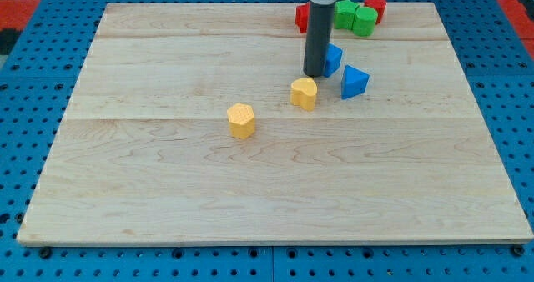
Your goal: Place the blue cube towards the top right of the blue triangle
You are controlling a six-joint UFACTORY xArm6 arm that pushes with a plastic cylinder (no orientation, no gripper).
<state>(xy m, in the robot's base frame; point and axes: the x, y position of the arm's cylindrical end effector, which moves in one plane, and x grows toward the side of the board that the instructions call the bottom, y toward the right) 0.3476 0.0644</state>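
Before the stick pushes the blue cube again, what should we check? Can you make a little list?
1. My tip is next to the blue cube, on its left: ok.
2. Blue cube is up and right of the blue triangle: not ok, it sits up and left.
3. Tip is actually touching the cube: cannot tell.
4. Yellow block is out of the push path: ok, it lies below.
5. Green blocks and red blocks lie close above: not ok, crowded.
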